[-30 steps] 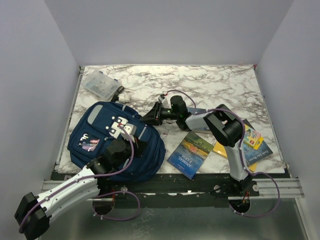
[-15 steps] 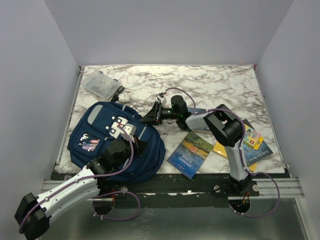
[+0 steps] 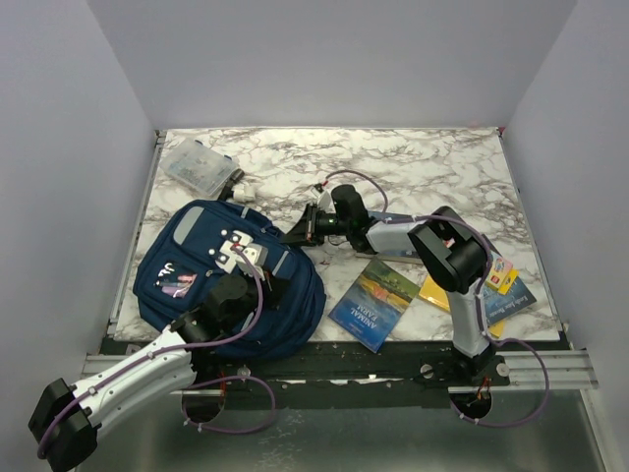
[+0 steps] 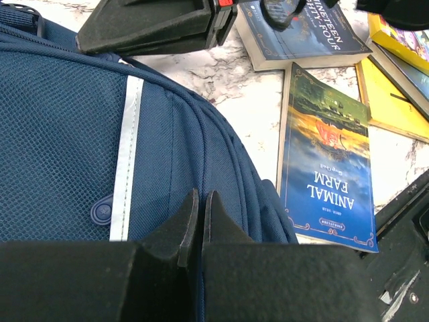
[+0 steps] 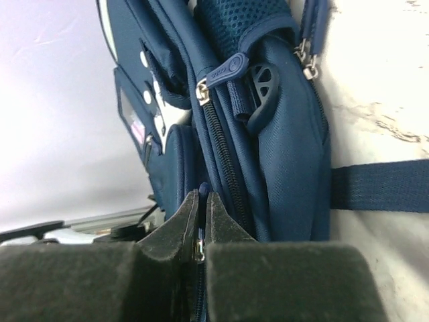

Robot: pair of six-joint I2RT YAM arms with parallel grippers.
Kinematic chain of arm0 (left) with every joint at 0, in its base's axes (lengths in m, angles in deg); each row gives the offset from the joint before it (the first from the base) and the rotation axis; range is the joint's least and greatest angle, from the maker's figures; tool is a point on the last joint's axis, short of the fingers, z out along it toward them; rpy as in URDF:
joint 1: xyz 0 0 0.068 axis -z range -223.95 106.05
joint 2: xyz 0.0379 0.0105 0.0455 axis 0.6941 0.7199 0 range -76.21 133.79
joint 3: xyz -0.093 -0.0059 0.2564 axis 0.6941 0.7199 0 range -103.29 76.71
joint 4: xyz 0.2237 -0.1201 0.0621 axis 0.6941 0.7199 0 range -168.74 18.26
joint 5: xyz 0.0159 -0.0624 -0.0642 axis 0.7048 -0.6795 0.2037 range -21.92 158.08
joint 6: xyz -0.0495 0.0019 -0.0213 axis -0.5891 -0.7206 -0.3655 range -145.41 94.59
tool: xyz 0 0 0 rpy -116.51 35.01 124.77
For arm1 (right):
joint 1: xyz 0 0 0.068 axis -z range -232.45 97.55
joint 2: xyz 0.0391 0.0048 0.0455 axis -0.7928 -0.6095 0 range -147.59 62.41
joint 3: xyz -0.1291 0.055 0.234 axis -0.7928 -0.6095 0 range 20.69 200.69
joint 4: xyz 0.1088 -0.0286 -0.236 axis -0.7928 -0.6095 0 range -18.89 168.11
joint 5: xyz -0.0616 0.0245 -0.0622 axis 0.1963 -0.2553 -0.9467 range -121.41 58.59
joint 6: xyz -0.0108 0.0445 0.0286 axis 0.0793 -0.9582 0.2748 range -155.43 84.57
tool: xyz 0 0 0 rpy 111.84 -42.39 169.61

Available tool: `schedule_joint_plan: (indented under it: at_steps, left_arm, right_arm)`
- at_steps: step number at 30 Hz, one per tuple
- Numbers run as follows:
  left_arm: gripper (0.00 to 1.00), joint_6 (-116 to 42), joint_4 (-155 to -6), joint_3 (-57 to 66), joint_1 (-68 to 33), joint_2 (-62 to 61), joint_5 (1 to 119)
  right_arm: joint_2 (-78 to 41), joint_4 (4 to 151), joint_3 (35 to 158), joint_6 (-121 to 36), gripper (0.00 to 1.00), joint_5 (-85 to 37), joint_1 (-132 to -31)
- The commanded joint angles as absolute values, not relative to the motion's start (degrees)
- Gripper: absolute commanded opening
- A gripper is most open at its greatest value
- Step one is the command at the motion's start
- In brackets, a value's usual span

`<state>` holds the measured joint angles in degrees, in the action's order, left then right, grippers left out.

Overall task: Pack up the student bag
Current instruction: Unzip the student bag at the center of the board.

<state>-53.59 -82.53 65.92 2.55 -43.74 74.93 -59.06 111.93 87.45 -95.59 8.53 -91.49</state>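
the step in hand looks like unzipping the navy-blue fabric student bag with grey stripes [image 3: 182, 251], which lies near left on the marble table [image 3: 423, 167]. the right end effector [image 5: 201, 198] pinches a small metal zipper pull [image 5: 199, 249], jaws almost together. the left end effector [image 4: 200, 199] is fully closed, tips against the bag's fabric. next, the pull probably needs drawing along its track.

Navy student bag [image 3: 182, 248] lower left; right hand [image 3: 293, 236] at its edge.

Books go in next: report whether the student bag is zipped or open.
Zipped, as far as visible: the student bag's zipper teeth lie meshed in the right wrist view, and no opening shows from above.
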Motion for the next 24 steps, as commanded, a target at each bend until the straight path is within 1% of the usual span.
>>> schedule_joint_plan:
  at_steps: [1,8,11,14,21,24]
  left_arm:
    - [0.00,-55.55,-84.82,66.25,2.53,-44.09,75.55]
    - [0.00,-58.65,-82.97,65.30,2.54,-40.88,81.14]
    - [0.00,-59.51,-82.64,64.57,2.52,-39.47,82.79]
    - [0.00,-60.95,-81.21,63.59,2.52,-38.21,85.90]
    - [0.00,-62.12,-80.42,62.99,2.54,-36.49,87.68]
    - [0.00,-62.47,-80.29,63.26,2.54,-37.03,87.66]
  right_arm:
    - [-53.44,98.80,89.35,-87.19,0.01,-2.48,-91.89]
    - [-47.48,84.04,90.41,-82.86,0.01,-15.79,-92.54]
    - [-45.51,75.00,92.48,-81.29,0.00,-25.63,-94.78]
    - [-45.21,67.03,95.92,-81.00,0.00,-32.37,-97.27]
    - [-43.11,61.13,95.33,-83.57,0.00,-44.30,-99.05]
    - [-42.15,61.69,93.95,-84.13,0.00,-44.22,-99.03]
